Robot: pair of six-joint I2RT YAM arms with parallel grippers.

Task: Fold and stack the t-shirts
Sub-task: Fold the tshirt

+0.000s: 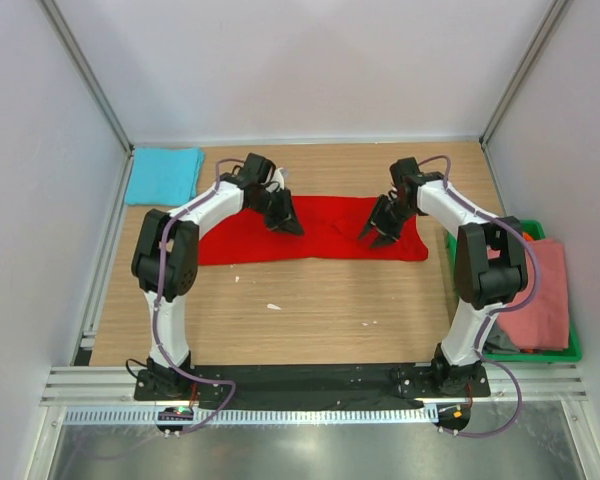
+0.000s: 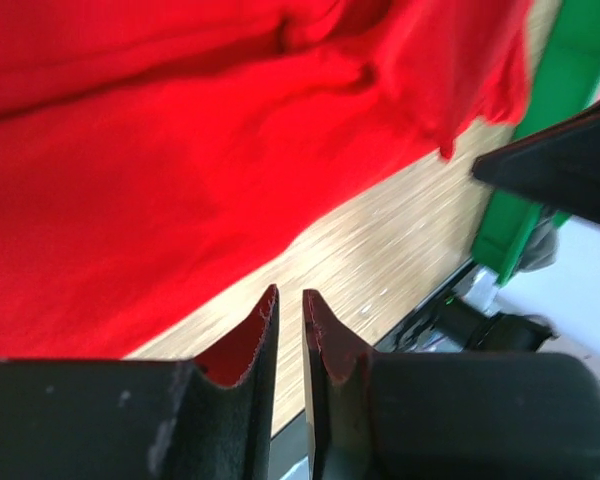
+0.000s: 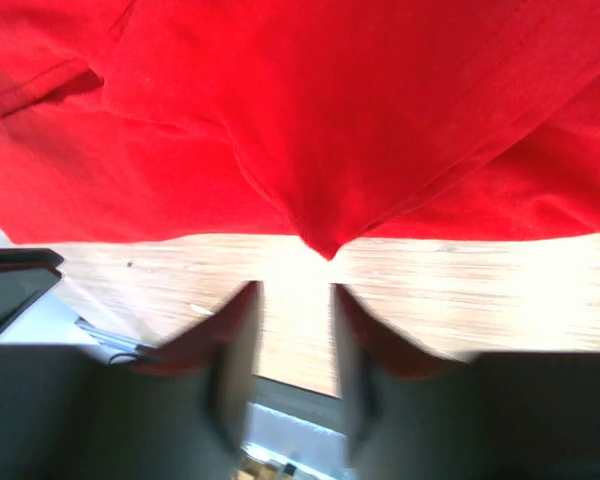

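A: Where do we stand with the red tee (image 1: 325, 243)?

B: It lies on the tabletop (image 1: 310, 315) as a long band across the middle, between our two arms. The turquoise tee (image 1: 164, 175) sits folded in the far left corner. A pink tee (image 1: 542, 300) waits in the green crate (image 1: 574, 352) on our right.

A: And our pincers?

B: The left pincer (image 2: 289, 297) shows only a narrow slit with nothing in it, above the near hem. The right pincer (image 3: 294, 290) is parted a little wider and also holds nothing. A pointed corner of cloth hangs just beyond its tips.

A: So we judge that the next fold calls for a fresh grip.

B: We think so. We should take both layers at the hem, since a pinch on the top layer alone would let the fold slide apart. Both arms should lift together so the band stays straight.

A: How does the cloth look to us?

B: It is soft, matte and limp. Shallow creases run near the middle, and the right end is uneven. The wood grain is smooth, so a dragged edge may slip. We would rather lift the cloth and lay it over.
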